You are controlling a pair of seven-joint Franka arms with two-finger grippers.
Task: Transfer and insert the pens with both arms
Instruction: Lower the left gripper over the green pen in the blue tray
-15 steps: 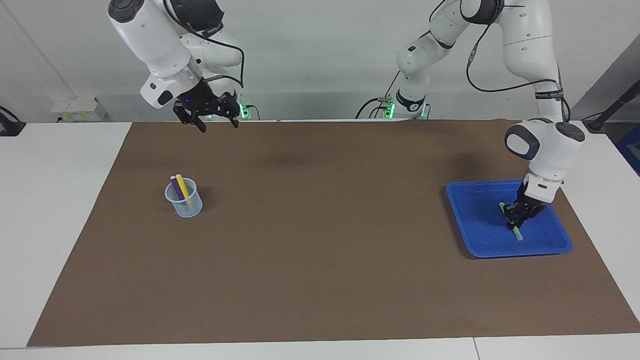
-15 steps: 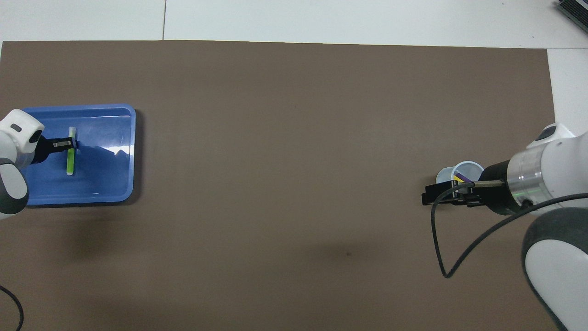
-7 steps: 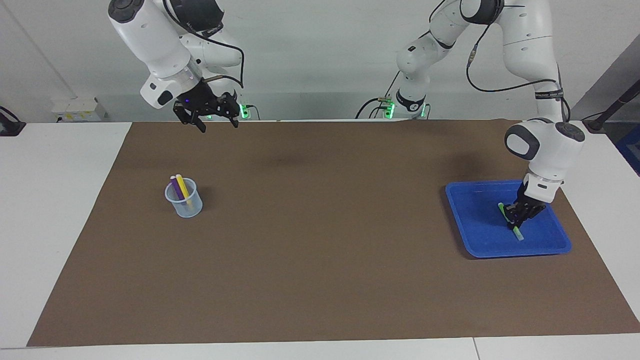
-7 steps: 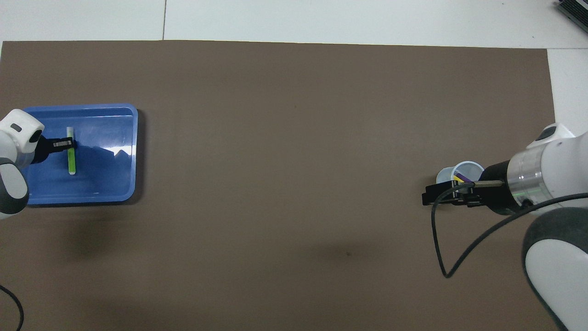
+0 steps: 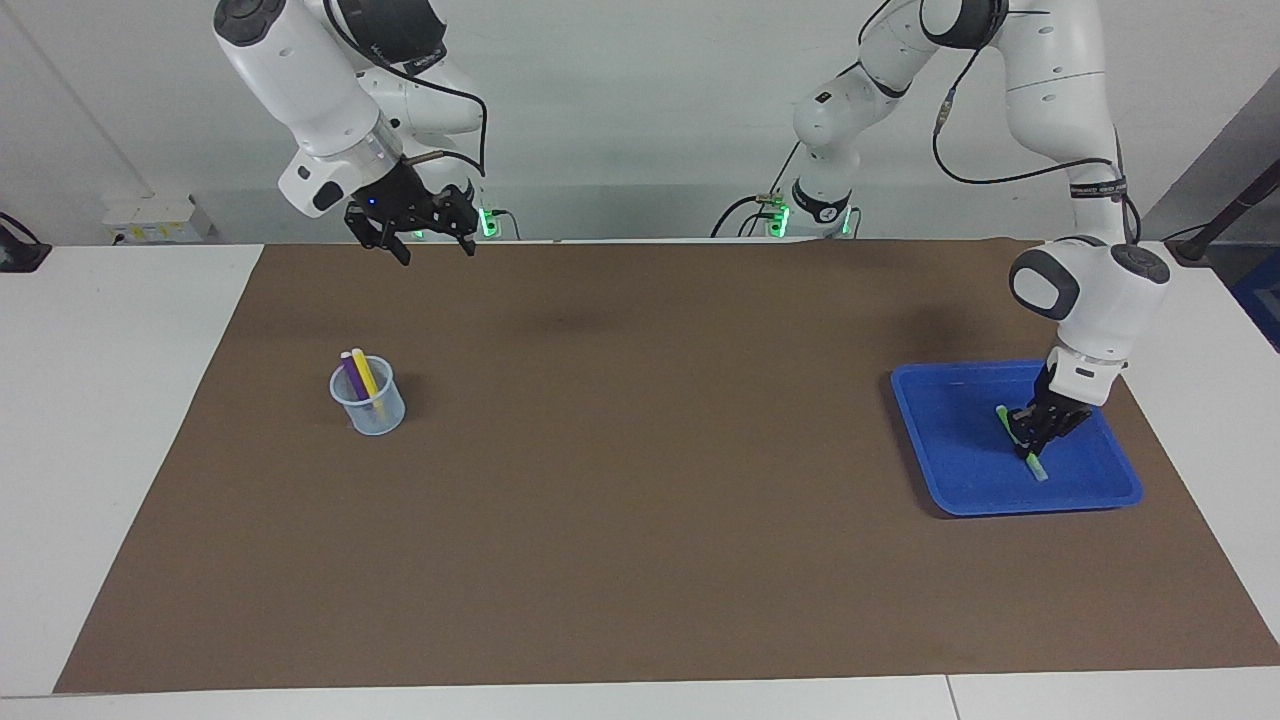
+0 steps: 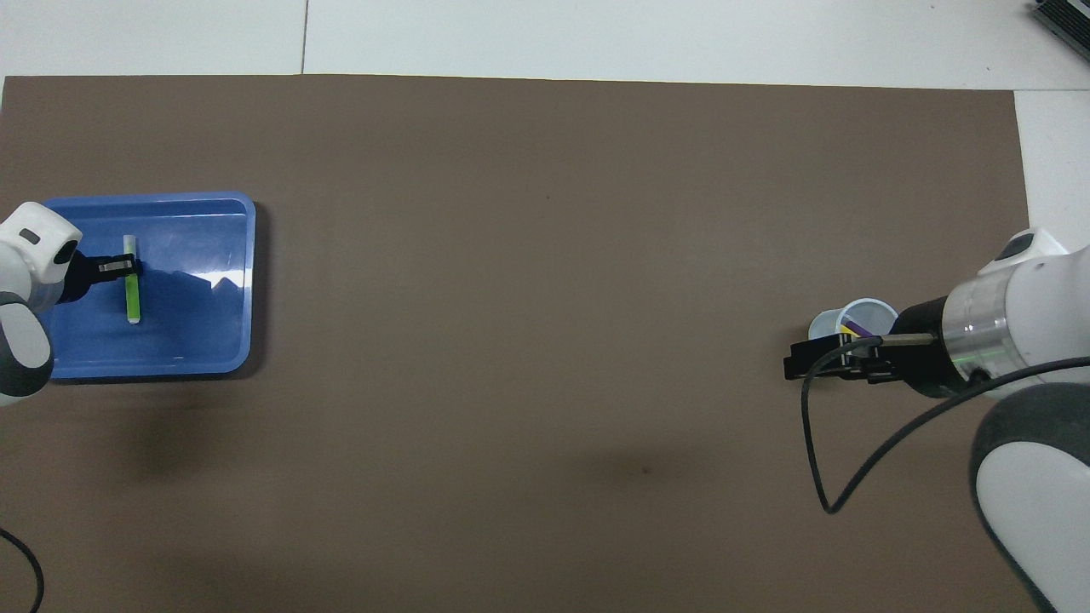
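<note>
The green pen [image 5: 1034,466] lies in the blue tray [image 5: 960,480] at the left arm's end of the table. My left gripper [image 5: 1030,438] is down in the tray, shut on the green pen near its middle. The overhead view shows the same: the left gripper [image 6: 128,267] is on the green pen [image 6: 132,300] in the tray [image 6: 204,340]. The purple pen [image 5: 352,378] and the yellow pen [image 5: 366,375] stand in a clear cup [image 5: 368,405] at the right arm's end. My right gripper [image 5: 435,248] is open and empty, raised high over the mat.
A brown mat [image 5: 640,480] covers most of the white table. In the overhead view my right gripper [image 6: 792,366] and its cable partly cover the cup [image 6: 856,319].
My left gripper's fingers have closed on the green pen, which turned slightly straighter. The tray shifted a little toward the table's middle. The right arm has barely moved.
</note>
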